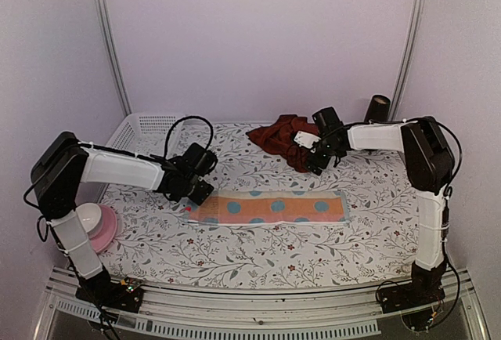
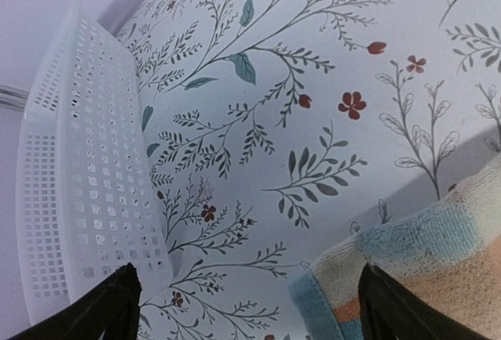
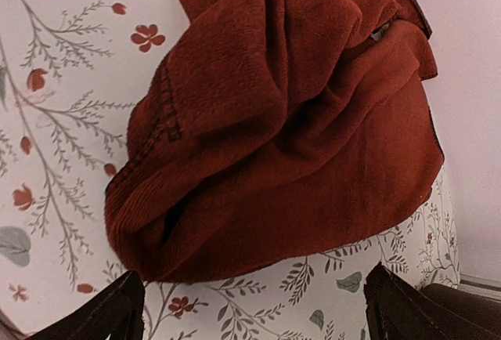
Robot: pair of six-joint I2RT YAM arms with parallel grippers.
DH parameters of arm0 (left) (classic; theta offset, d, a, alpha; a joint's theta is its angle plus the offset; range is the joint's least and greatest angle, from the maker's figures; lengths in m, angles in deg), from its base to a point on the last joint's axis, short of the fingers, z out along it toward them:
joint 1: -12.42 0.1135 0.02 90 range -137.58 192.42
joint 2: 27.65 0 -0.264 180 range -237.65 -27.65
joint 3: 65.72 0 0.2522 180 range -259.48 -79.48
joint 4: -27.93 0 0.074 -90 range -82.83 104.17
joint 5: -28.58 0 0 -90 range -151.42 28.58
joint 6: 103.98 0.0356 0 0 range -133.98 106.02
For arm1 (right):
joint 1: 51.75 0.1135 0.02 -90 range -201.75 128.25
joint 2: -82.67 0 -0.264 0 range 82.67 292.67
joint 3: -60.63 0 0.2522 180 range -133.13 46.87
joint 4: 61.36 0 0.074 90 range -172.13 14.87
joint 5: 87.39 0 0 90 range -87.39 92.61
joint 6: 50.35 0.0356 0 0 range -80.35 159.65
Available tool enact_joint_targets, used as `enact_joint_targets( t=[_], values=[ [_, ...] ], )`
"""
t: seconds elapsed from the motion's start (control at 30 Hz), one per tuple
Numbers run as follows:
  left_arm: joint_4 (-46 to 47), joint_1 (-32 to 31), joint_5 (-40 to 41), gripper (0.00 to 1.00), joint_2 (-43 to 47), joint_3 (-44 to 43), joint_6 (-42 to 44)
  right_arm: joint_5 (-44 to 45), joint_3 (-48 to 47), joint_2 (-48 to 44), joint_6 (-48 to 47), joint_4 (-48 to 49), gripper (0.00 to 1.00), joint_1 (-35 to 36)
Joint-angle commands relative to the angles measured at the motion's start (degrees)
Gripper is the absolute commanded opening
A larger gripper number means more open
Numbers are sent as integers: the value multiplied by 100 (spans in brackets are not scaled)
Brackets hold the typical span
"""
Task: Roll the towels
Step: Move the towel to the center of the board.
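Note:
The pastel spotted towel lies flat as a long folded strip across the middle of the floral tablecloth. Its left corner shows beside my left gripper's right finger. My left gripper is open at that left end, jaws wide, with tablecloth and the towel's corner between them. The dark red towel sits crumpled at the back of the table. My right gripper is open just to the right of it, and its fingertips are clear of the cloth.
A white perforated basket stands at the back left, close to my left gripper. A pink dish with a white object sits at the left edge. A dark cylinder stands at the back right.

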Motion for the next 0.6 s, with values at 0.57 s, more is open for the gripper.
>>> enact_joint_targets(
  t=[0.57],
  values=[
    [-18, 80, 541, 97, -624, 80, 112, 3216, -2993, 2995, -1112, 1781, 99, -715]
  ],
)
